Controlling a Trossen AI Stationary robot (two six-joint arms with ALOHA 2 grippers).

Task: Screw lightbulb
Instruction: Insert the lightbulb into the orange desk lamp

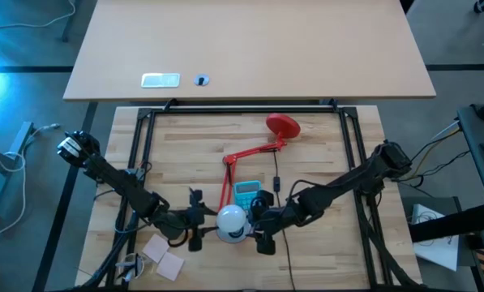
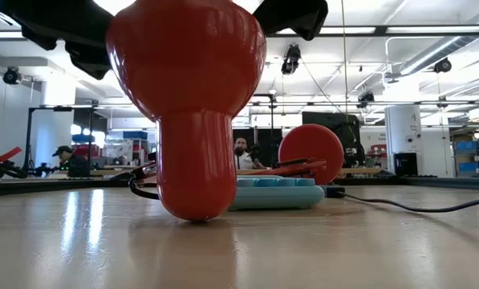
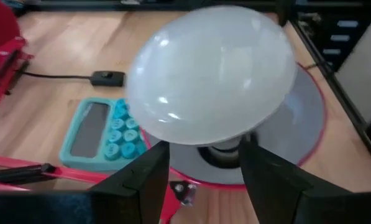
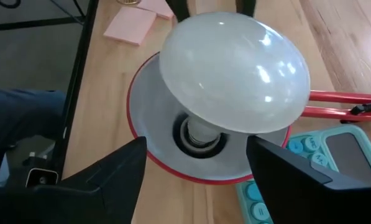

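1. The left gripper [image 1: 199, 229] sits just left of the lightbulb [image 1: 231, 220], fingers [image 3: 141, 180] apart.
2. The right gripper [image 1: 260, 229] flanks the bulb's right side, fingers [image 4: 107, 177] spread wide.
3. The lightbulb stands with its base in the socket of the upturned lamp shade [image 4: 149, 99].
4. A teal calculator [image 1: 246, 193] lies just beyond, beside the red lamp arm [image 1: 250, 152].

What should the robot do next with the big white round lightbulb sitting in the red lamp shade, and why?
Probably keep turning the white round lightbulb further into the socket. Its neck already sits in the opening of the red lamp shade with white inside, and the bulb looks tilted rather than straight. The left gripper and right gripper are both open around it, so one should close gently and twist.
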